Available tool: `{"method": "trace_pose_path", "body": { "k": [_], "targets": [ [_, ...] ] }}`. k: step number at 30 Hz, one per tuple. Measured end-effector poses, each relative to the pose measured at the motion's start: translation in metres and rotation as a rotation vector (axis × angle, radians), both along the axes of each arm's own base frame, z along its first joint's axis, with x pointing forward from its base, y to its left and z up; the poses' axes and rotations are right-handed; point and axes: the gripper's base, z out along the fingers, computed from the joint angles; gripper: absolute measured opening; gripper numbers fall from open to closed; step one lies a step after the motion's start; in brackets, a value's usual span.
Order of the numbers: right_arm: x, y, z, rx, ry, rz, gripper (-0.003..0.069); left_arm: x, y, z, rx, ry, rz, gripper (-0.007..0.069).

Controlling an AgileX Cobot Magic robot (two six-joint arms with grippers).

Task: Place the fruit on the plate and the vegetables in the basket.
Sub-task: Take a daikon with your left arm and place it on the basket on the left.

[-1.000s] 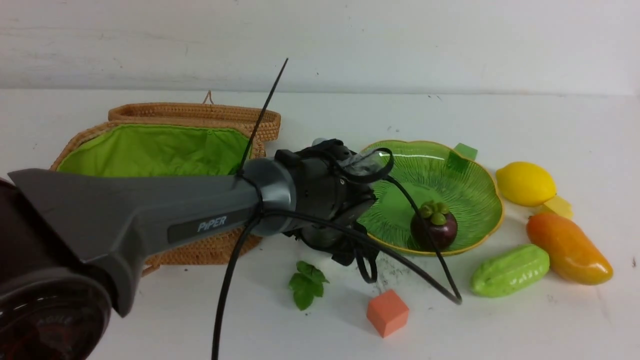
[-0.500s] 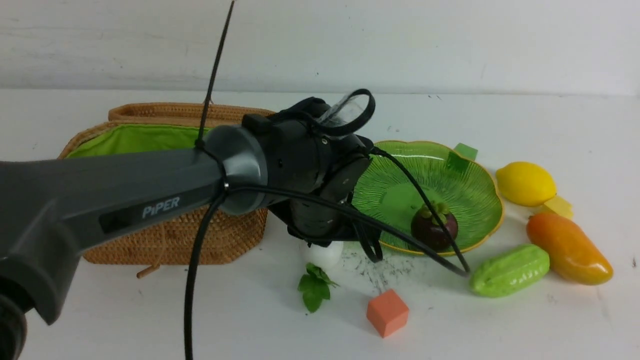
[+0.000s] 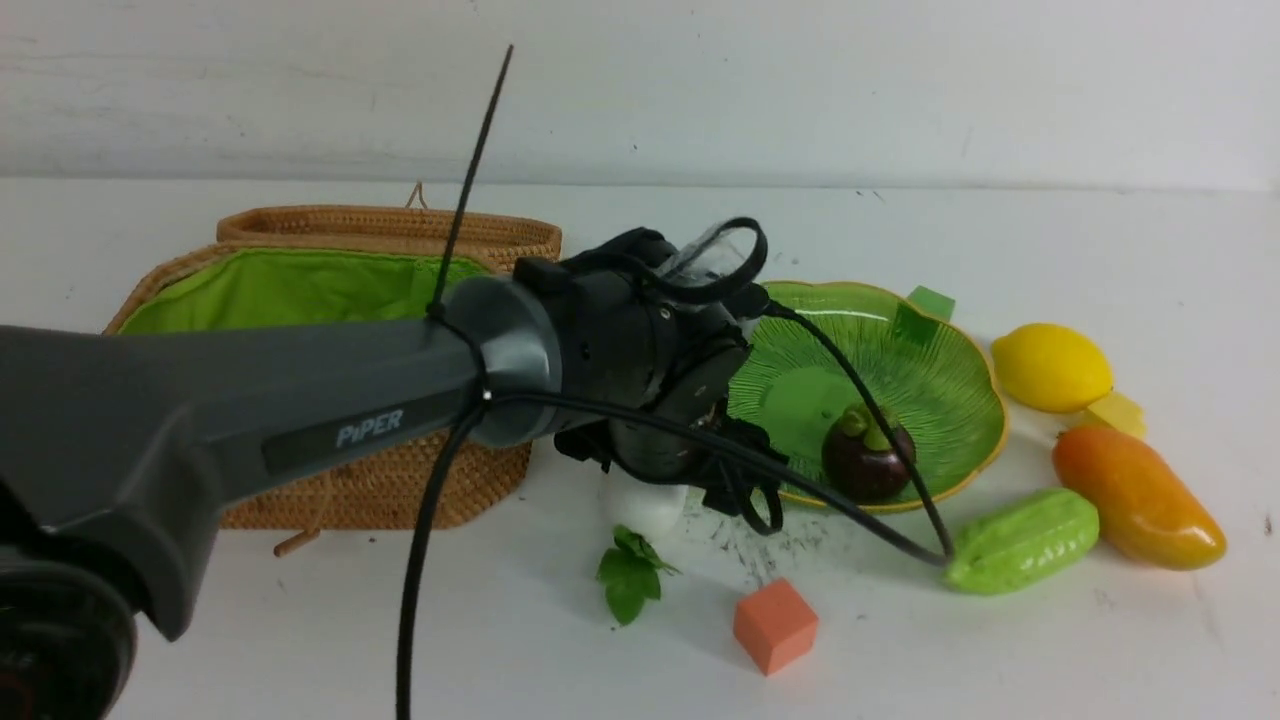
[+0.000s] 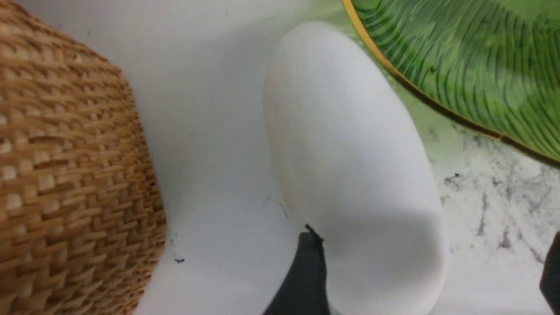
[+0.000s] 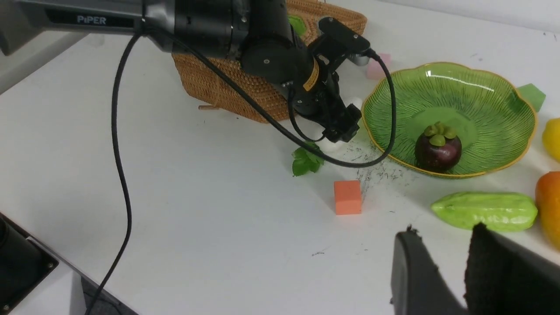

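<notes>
My left gripper (image 4: 428, 271) is open and low over the table. The white radish (image 4: 350, 166) lies between its jaws, next to the plate's rim; one finger (image 4: 306, 271) is by the radish's side. In the front view the radish (image 3: 645, 508) peeks out under my left wrist, between the wicker basket (image 3: 400, 490) and the green plate (image 3: 985, 400). The mangosteen (image 3: 868, 460) sits on the plate. The lemon (image 3: 1050, 367), mango (image 3: 1135, 495) and green gourd (image 3: 1020, 540) lie on the table to the right. The carrot is out of view. My right gripper (image 5: 444, 229) is empty, high above the table.
A green leaf sprig (image 3: 625, 578) lies by the radish. An orange cube (image 3: 775, 625) sits in front, a green cube (image 3: 930, 302) behind the plate, a yellow cube (image 3: 1118, 410) by the lemon, a pink cube (image 5: 378, 65) by the basket. The left arm's cable (image 3: 900, 540) droops to the gourd.
My left wrist rose and swung back, then came down again and a little to the right, over the radish. The fruit, gourd and cubes have not moved.
</notes>
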Motion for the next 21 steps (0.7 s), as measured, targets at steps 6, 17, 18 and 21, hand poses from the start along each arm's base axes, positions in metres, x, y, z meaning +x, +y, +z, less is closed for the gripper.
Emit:
{"method": "trace_pose_path", "body": {
  "k": [6,17,18,21],
  "targets": [
    [0.0,0.0,0.0,0.0,0.0,0.0,0.0192,0.008,-0.002,-0.024,0.053,-0.017,0.005,0.0652],
    [0.0,0.0,0.0,-0.001,-0.001,0.0,0.0181,0.011,-0.002,-0.044,0.078,0.003,0.027,0.0538],
    [0.0,0.0,0.0,-0.001,-0.001,0.001,0.0181,0.011,-0.002,-0.044,0.083,0.006,0.035,0.0521],
    [0.0,0.0,0.0,-0.001,-0.001,0.001,0.0181,0.011,0.0,-0.044,0.097,0.005,0.047,0.051]
  ]
}}
